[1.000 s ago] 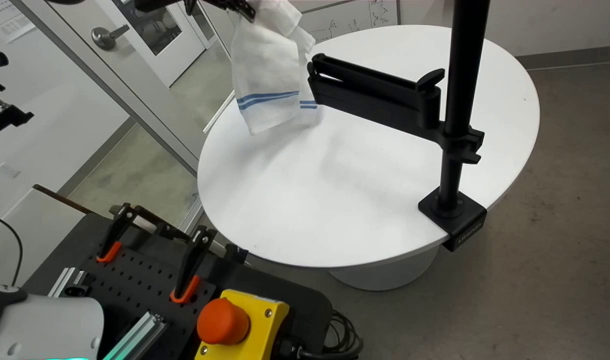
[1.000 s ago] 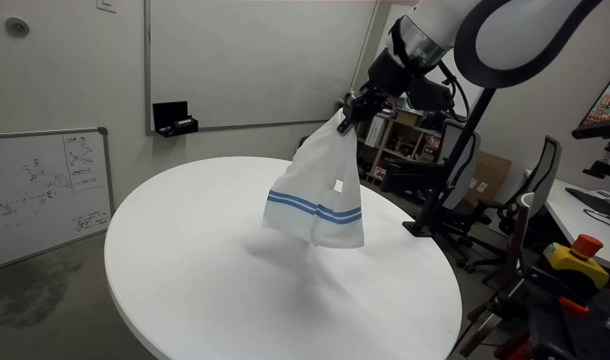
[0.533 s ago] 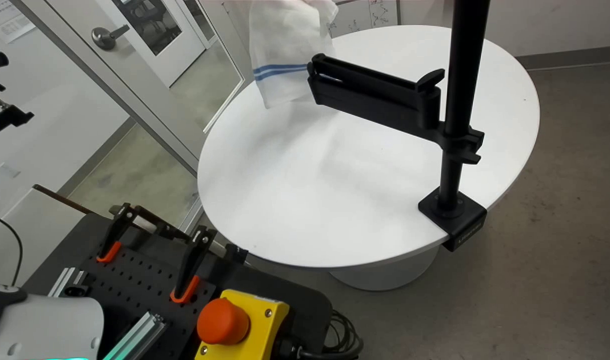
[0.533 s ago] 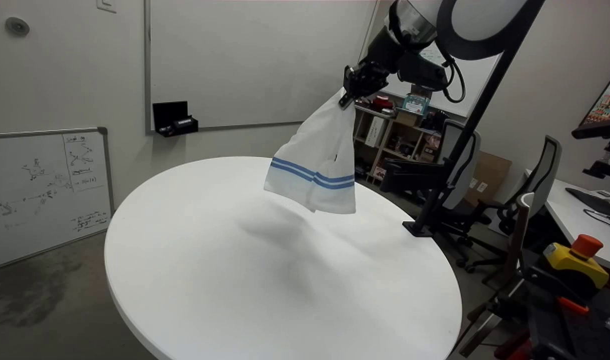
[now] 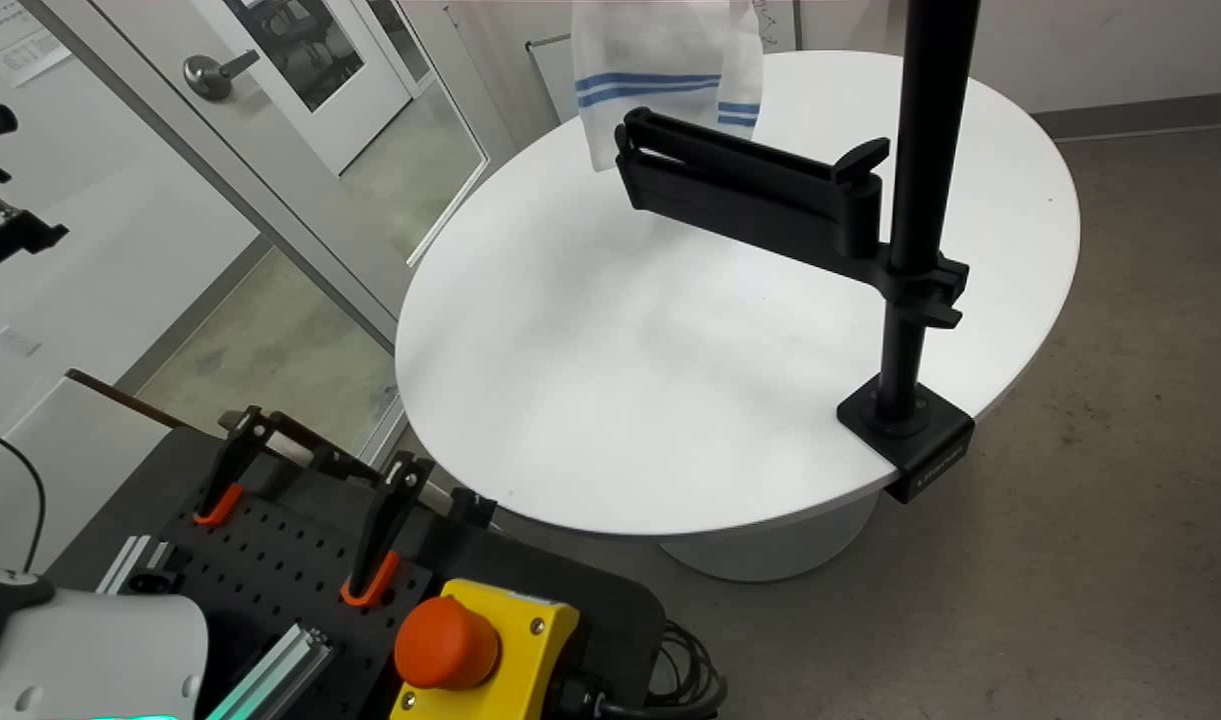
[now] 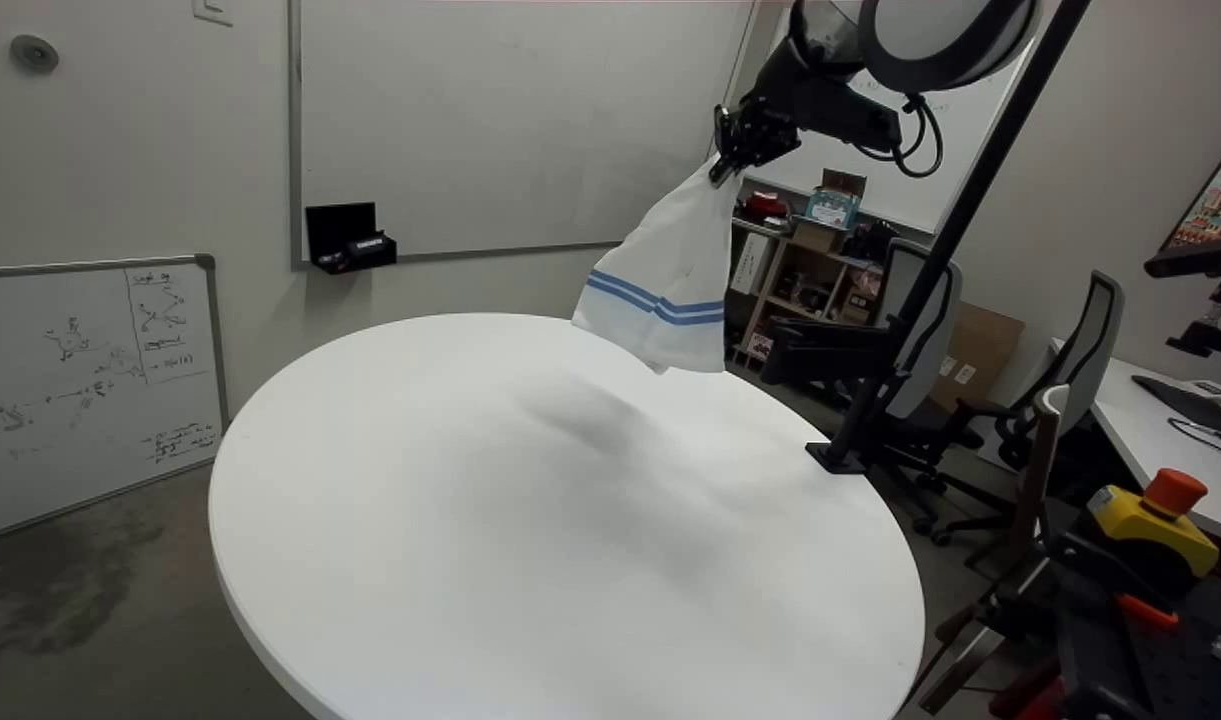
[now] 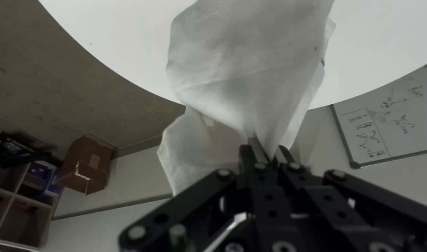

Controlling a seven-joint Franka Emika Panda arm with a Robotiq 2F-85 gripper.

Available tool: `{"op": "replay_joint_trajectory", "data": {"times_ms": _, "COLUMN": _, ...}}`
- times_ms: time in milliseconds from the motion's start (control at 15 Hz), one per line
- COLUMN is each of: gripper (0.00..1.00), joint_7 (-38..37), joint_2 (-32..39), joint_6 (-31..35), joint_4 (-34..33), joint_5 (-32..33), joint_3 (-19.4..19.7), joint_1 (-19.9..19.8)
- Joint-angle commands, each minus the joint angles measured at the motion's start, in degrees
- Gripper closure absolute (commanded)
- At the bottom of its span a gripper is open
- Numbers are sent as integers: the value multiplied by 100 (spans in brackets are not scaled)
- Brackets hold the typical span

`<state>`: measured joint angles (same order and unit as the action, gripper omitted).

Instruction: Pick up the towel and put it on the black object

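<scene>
Towel | hanging beneath the jaws | jaws pinched tight on its gathered upper part

a round white table stands on the floor in both exterior views. a whiteboard with drawings stands near the wall, and a cardboard box shows between two office chairs. in an exterior view, a door has a metal handle.

Both exterior views look down on the table, the wrist's along the claw.
</scene>
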<state>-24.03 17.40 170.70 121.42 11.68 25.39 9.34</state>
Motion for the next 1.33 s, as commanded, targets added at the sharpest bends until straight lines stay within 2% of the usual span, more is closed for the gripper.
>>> {"op": "replay_joint_trajectory", "data": {"times_ms": 0, "gripper": 99, "joint_7": -463, "joint_2": 92, "joint_6": -33, "joint_4": -120, "joint_5": 301, "joint_3": 578, "joint_1": 230}}
{"op": "replay_joint_trajectory", "data": {"times_ms": 200, "gripper": 99, "joint_7": -777, "joint_2": 8, "joint_6": 119, "joint_4": 121, "joint_5": 666, "joint_3": 1180, "joint_1": 451}}
{"op": "replay_joint_trajectory", "data": {"times_ms": 400, "gripper": 99, "joint_7": -1306, "joint_2": -16, "joint_6": 420, "joint_4": 407, "joint_5": 1312, "joint_3": 2013, "joint_1": 938}}
{"op": "replay_joint_trajectory", "data": {"times_ms": 733, "gripper": 99, "joint_7": -1953, "joint_2": 70, "joint_6": 1011, "joint_4": 956, "joint_5": 2186, "joint_3": 3431, "joint_1": 2073}}
{"op": "replay_joint_trajectory", "data": {"times_ms": 1000, "gripper": 99, "joint_7": -2048, "joint_2": 79, "joint_6": 1207, "joint_4": 1453, "joint_5": 2576, "joint_3": 4270, "joint_1": 2978}}
{"op": "replay_joint_trajectory", "data": {"times_ms": 1267, "gripper": 99, "joint_7": -1904, "joint_2": 37, "joint_6": 1302, "joint_4": 1970, "joint_5": 2905, "joint_3": 4937, "joint_1": 3779}}
